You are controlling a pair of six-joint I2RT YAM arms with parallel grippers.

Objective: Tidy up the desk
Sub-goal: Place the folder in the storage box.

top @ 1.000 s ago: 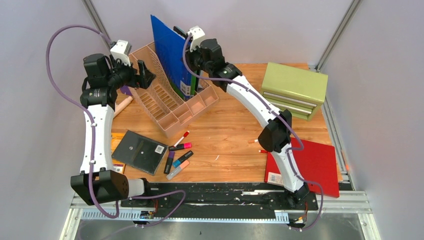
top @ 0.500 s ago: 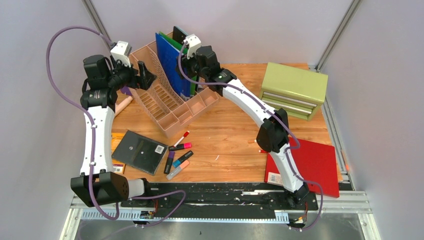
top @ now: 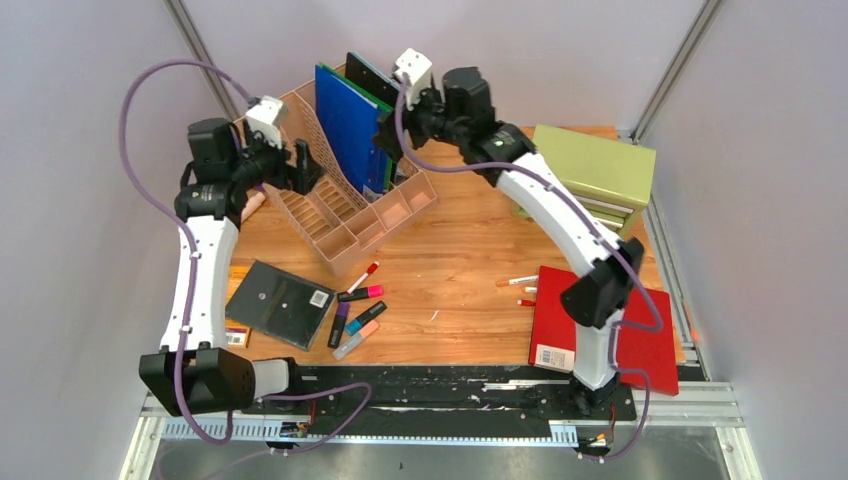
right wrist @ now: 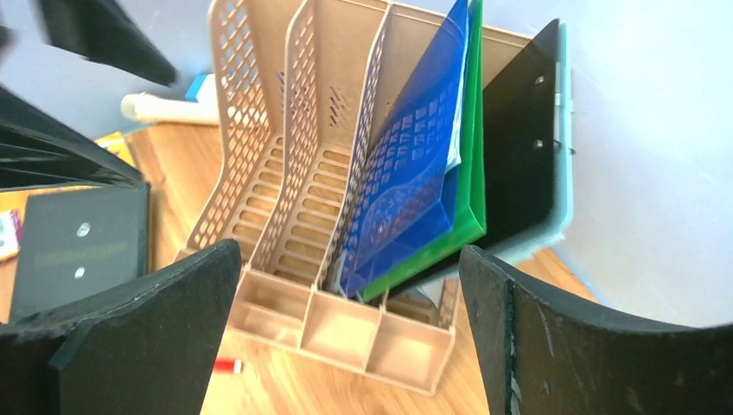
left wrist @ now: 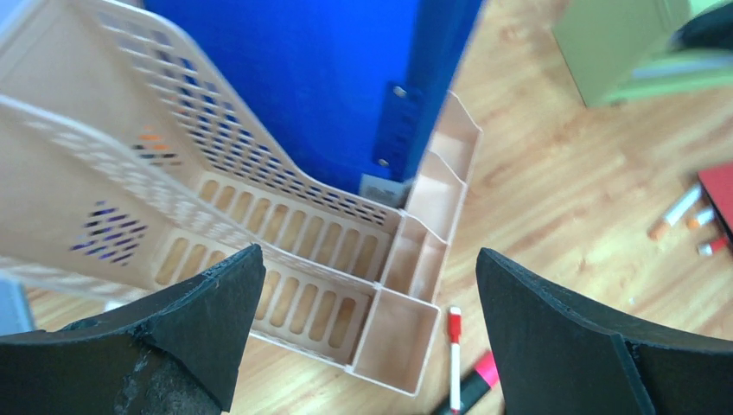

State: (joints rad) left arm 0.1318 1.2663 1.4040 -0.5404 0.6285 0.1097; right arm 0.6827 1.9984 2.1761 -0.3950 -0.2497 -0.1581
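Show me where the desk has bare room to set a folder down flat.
The desk is barest in its middle, between the beige rack, the green cabinet and the red folder. Front left is crowded: a black binder beside a marker cluster. Loose markers lie beside that folder.

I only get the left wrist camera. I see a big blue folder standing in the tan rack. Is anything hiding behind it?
Observer: Yes. The right wrist view shows a green folder leaning against the far side of the blue folder in the rack.
Operator: Is the other arm holding something?
Observer: No, the right end effector is open and empty, pointed at the rack.
Operator: What's lying on the desk that I can't see?
Observer: A dark flat folder lies on the desk near the front left, by the left arm.
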